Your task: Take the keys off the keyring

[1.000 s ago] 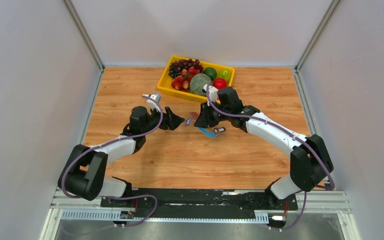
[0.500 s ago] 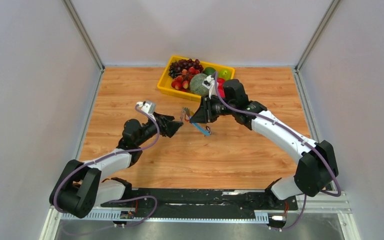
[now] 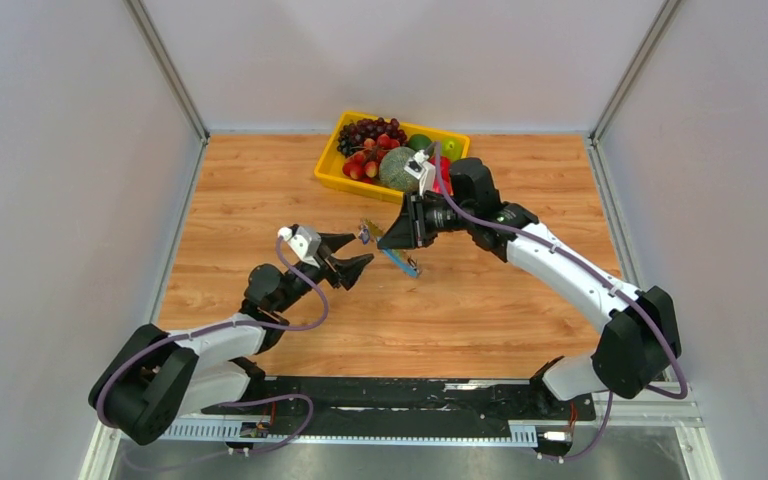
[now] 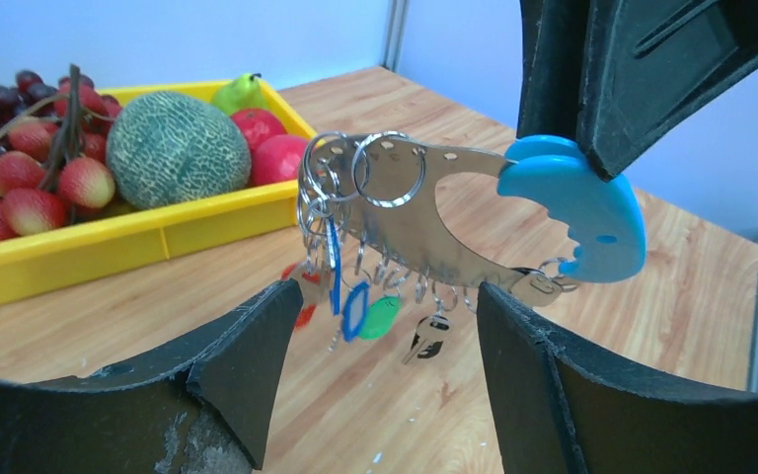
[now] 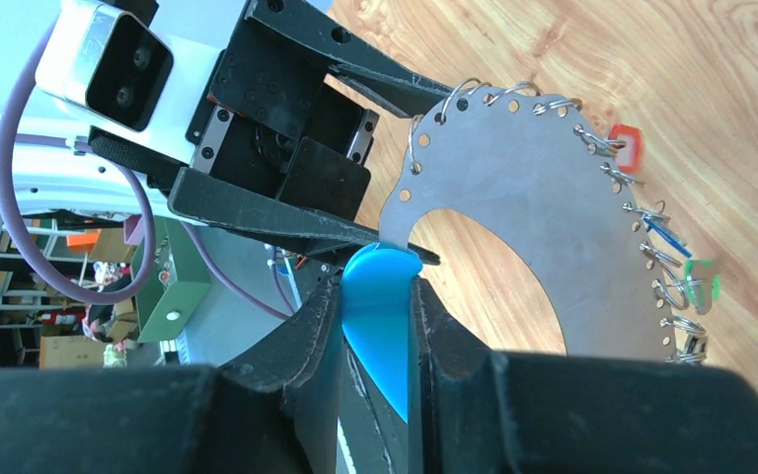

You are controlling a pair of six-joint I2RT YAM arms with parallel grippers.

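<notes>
Wood-grain tabletop (image 3: 260,180) enclosed by pale grey walls, shown from above and from both wrists. A yellow tray (image 3: 332,180) at the far centre holds dark grapes, strawberries, a netted melon (image 4: 173,148) and red and green fruit.

At left, the left arm reaches from the near edge toward the centre. The left gripper (image 3: 362,248) has its two black fingers (image 4: 242,370) spread wide; in its wrist view the keyring shows in the gap beyond them, apart from both.

Just right of those fingertips, raised off the tabletop and nearer than the tray, is the keyring (image 4: 395,227). It is a flat, silvery, crescent-shaped plate with a large curved cut-out and a row of small holes punched along its outer edge. From above it appears nearly edge-on. The two ends of the crescent are joined by a bright blue band (image 4: 577,207) with a scalloped inner edge. Small wire split rings (image 4: 316,202) pass through the holes, bunched at the side away from the band and spaced singly along the outer curve.

The keys (image 4: 357,308) dangle from these rings below the plate. They are tiny, with red, blue and green plastic heads, plus at least one bare metal key. From above they are too small to tell apart.

At right, the right gripper (image 5: 376,291) pinches the blue band, one finger pressed to each face. The right arm runs back to the near right corner.
</notes>
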